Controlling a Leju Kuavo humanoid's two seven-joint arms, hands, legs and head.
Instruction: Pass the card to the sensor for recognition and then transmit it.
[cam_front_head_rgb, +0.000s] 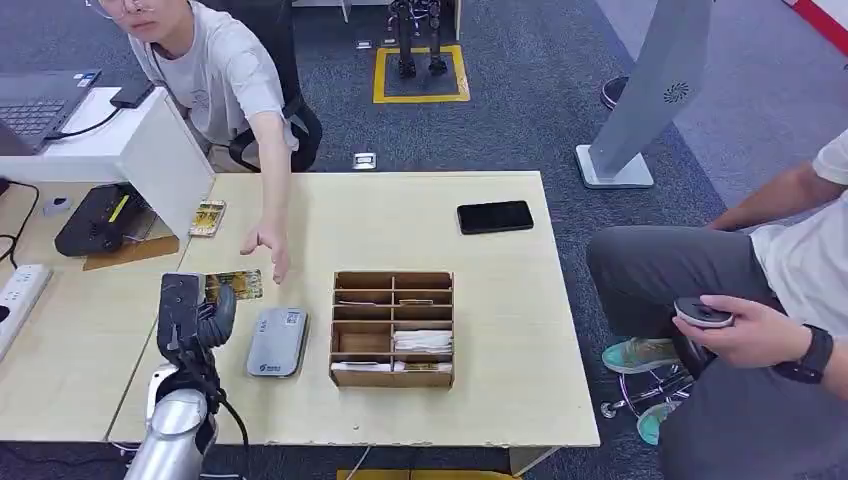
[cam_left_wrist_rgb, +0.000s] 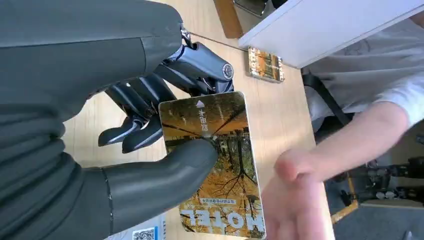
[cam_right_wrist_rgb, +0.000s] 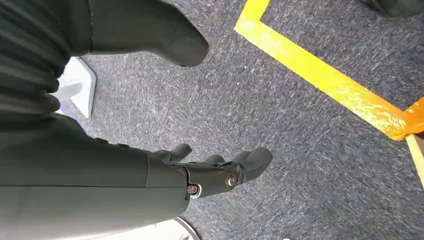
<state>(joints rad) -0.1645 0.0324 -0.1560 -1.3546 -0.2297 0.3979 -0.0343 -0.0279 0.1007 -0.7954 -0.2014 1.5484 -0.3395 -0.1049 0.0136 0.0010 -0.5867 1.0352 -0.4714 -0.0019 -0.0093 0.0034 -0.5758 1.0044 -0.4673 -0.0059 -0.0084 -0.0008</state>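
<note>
Head view: wooden organizer (cam_front_head_rgb: 392, 328) at centre of the worktop (cam_front_head_rgb: 500, 330), split into small compartments; white papers stacked in its near right compartments, thin cards or slips lying in the upper ones, contents too small to identify further. Grey sensor (cam_front_head_rgb: 277, 341) flat on the worktop just beside the organizer, at its 9 o'clock. Left hand (cam_front_head_rgb: 205, 312) raised above the worktop at the sensor's 10 o'clock, pinching the card (cam_left_wrist_rgb: 215, 160) between thumb and dark fingers (cam_left_wrist_rgb: 145, 107), "HOTEL" print facing the wrist camera. Person's hand (cam_front_head_rgb: 268, 243) reaching in at 12 o'clock, close to the card, contact unclear. Right hand (cam_right_wrist_rgb: 200, 175) hanging over grey carpet (cam_right_wrist_rgb: 300, 150), fingers loosely apart, holding nothing.
</note>
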